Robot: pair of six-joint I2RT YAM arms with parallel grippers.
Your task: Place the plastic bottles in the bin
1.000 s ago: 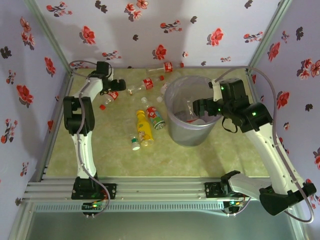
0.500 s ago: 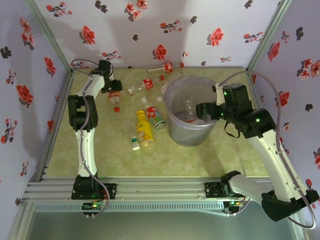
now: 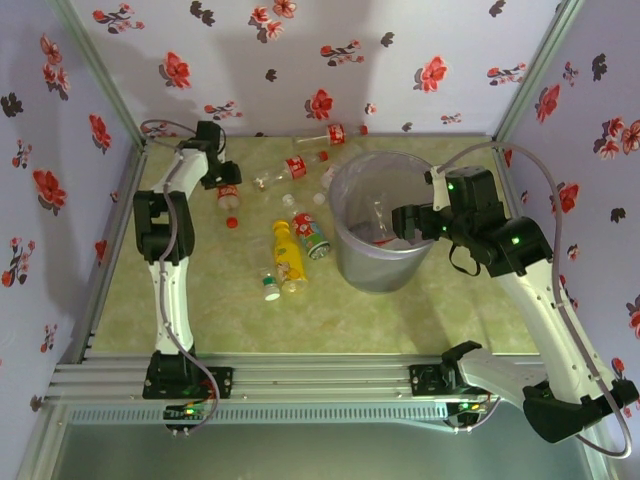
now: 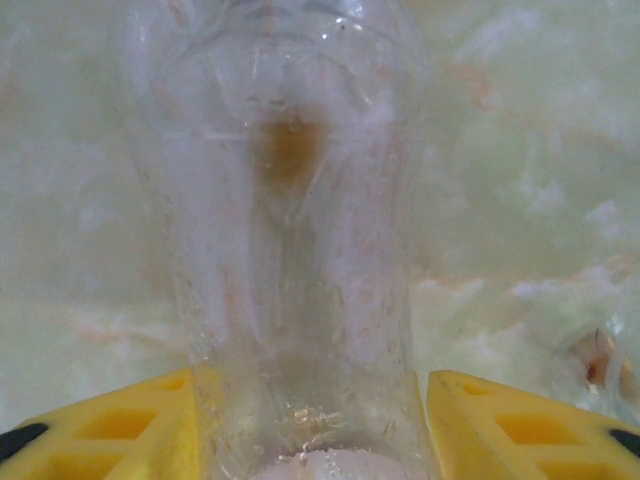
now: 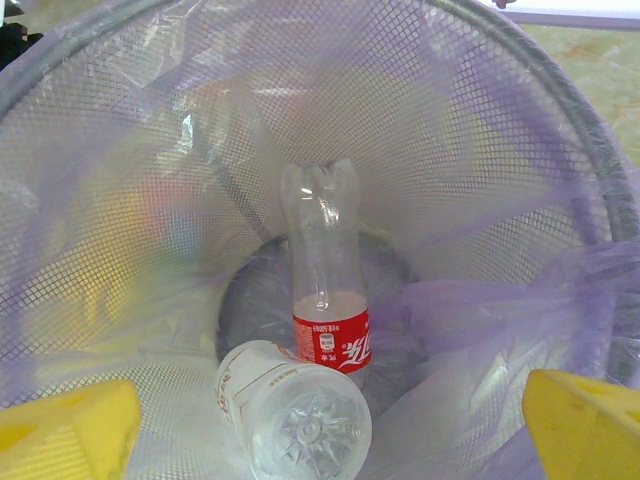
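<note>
Upper left: left hand [image 3: 222, 182] grips clear bottle [image 4: 300, 250], axis along jaws.
Bin [image 3: 345, 262]: rightward; right hand [image 3: 401, 222] gaping, empty.

Soft, even light comes from overhead. In the top view it is brightest as a pale patch on the back wall [image 3: 330, 30] at 12 o'clock, and the shadows are faint and loose-edged. That picture looks a bit grainy. From the left wrist, the clear bottle [image 4: 300, 250] sits too close, hazy and out of focus, and the table [image 4: 520, 200] behind it is washed out. From the right wrist, the mesh of the bin [image 5: 520, 150] is crisp, with blown-out white at 1 o'clock.
</note>
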